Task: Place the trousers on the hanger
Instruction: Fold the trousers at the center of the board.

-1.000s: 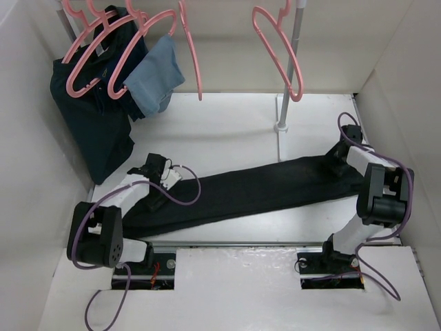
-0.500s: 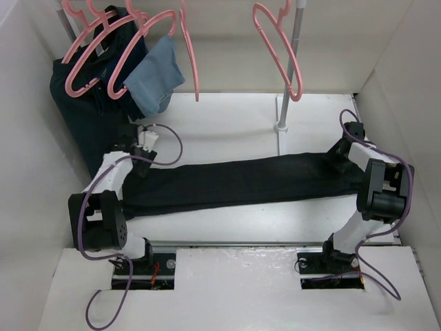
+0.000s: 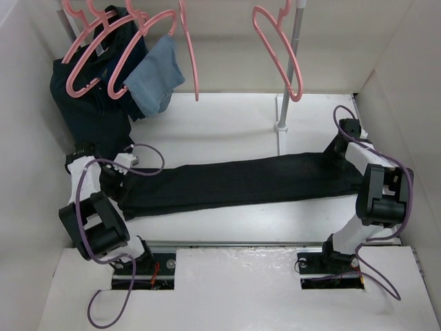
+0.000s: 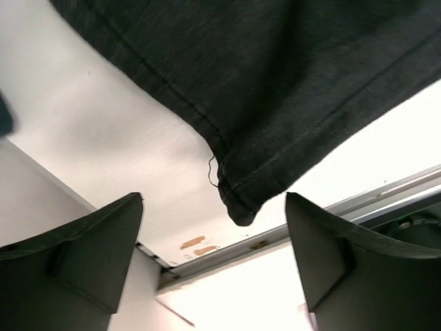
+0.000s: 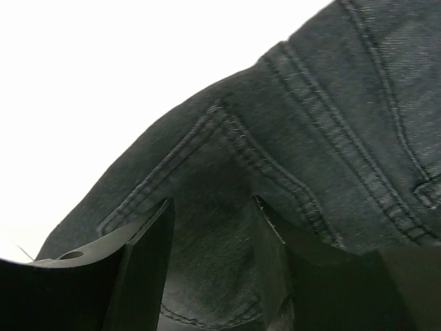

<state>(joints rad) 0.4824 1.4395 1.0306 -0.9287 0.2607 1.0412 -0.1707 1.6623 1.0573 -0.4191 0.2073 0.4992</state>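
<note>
The black trousers (image 3: 241, 183) lie stretched flat across the table from left to right. My right gripper (image 3: 337, 157) is part open over their waist end; in the right wrist view dark seamed fabric (image 5: 331, 103) fills the gap of the gripper (image 5: 212, 207). My left gripper (image 3: 118, 181) is at the leg end, open and empty. In the left wrist view the hem corner (image 4: 238, 207) hangs just ahead of the gripper (image 4: 213, 207), not between the fingers. An empty pink hanger (image 3: 275, 48) hangs on the rail at the back right, another (image 3: 191, 48) at the middle.
Two pink hangers at the back left carry a dark navy garment (image 3: 89, 131) and a light-blue cloth (image 3: 155, 79). The rail's grey pole (image 3: 288, 76) stands on a white foot (image 3: 280, 127) behind the trousers. White walls close in both sides.
My left arm has swung left and back, dragging the leg end so the trousers lie straighter. It now sits open at the hem. The right gripper has barely moved.
</note>
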